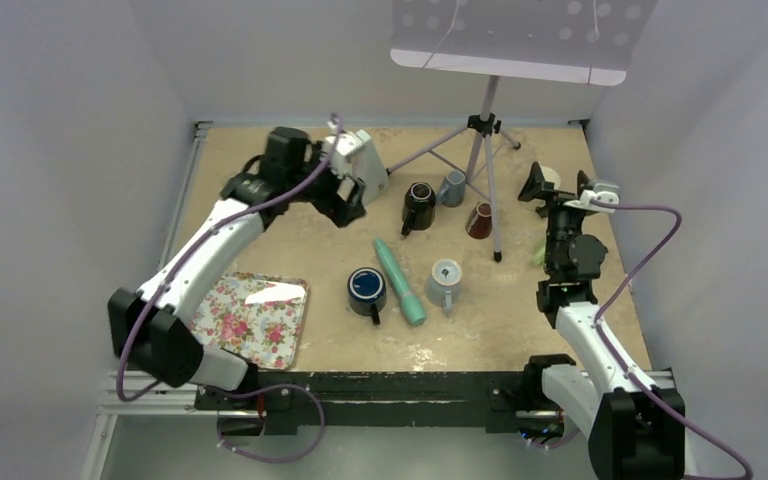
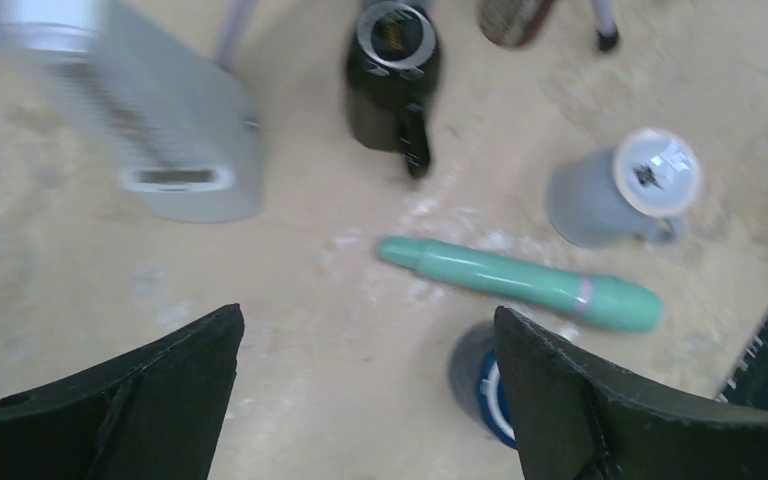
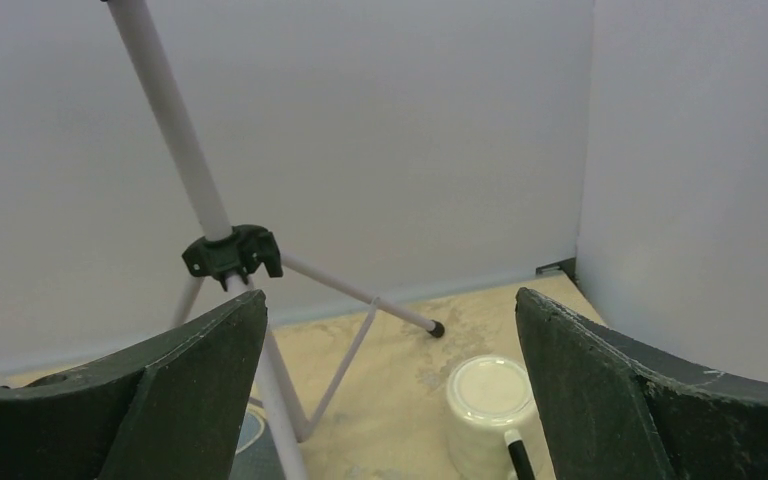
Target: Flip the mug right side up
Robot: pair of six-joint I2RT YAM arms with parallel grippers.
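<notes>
Both claws are hanging wide open above the tabletop [image 1: 300, 250], gripping nothing.
In the top view, the left claw [image 1: 348, 205] is hovering left of a black mug [image 1: 419, 206]. A grey mug [image 1: 445, 282] is sitting base-up near the front, with a teal tube [image 1: 400, 282] lying between it and a blue-topped mug [image 1: 367, 289]. The right claw [image 1: 537, 187] is hovering near the right edge, beside a tripod [image 1: 482, 124]. In the left wrist view, the left claw [image 2: 365, 318] is spreading its fingers over bare tabletop, the grey mug [image 2: 600, 190] showing beyond the teal tube [image 2: 520, 285]. In the right wrist view, the right claw [image 3: 390, 295] is gaping above a cream mug [image 3: 485, 395] sitting base-up. Which mug is meant I cannot tell.
</notes>
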